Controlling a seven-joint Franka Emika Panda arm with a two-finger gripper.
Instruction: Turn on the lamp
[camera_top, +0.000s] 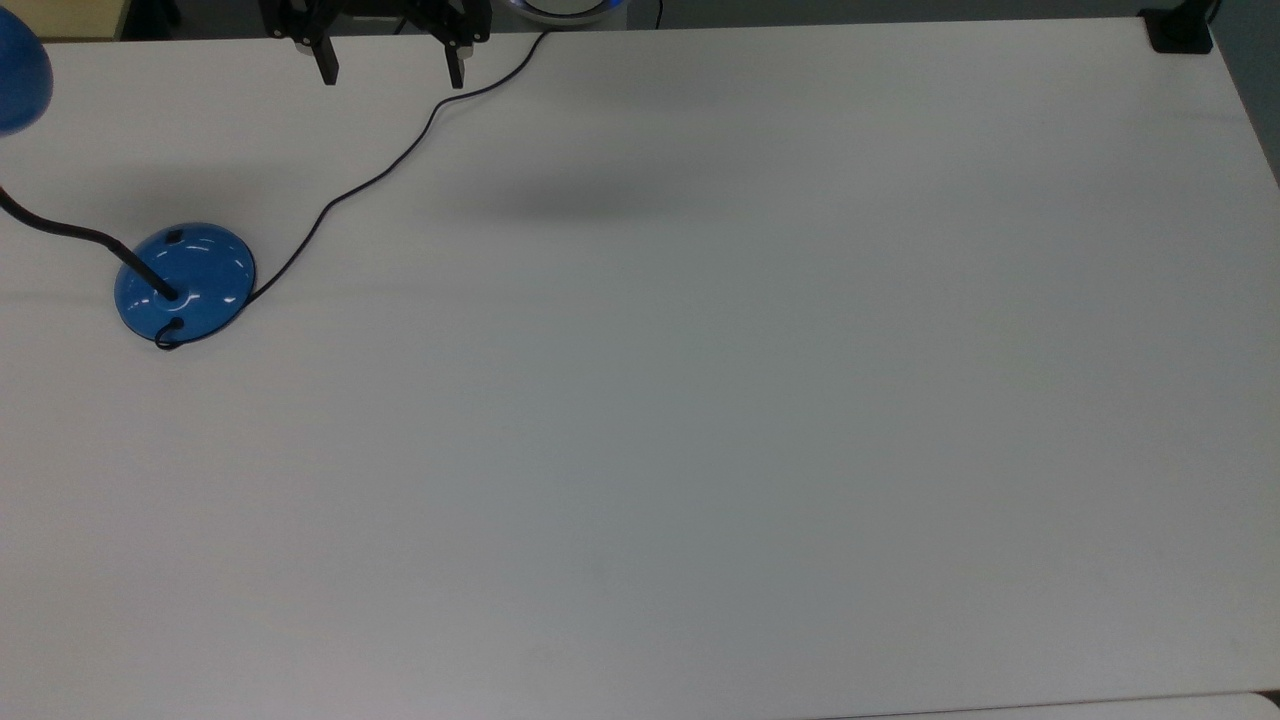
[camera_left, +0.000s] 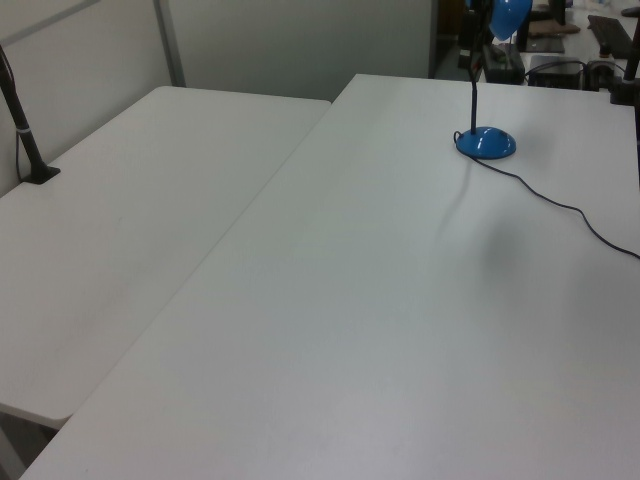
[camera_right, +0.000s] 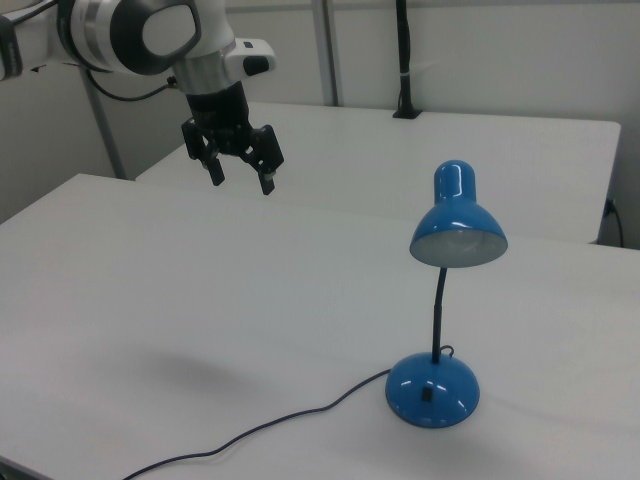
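Upright, unlit glossy blue lamp (camera_right: 440, 320)

I see a broad matte white table (camera_left: 330, 330) with a second white table (camera_left: 130, 200) butted along its edge. Behind that second table stand pale partition walls (camera_left: 290, 45) with a grey metal post (camera_left: 168, 42).

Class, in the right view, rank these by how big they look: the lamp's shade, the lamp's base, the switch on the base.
1. shade
2. base, only slightly smaller, so nearly a tie
3. switch, clearly smallest
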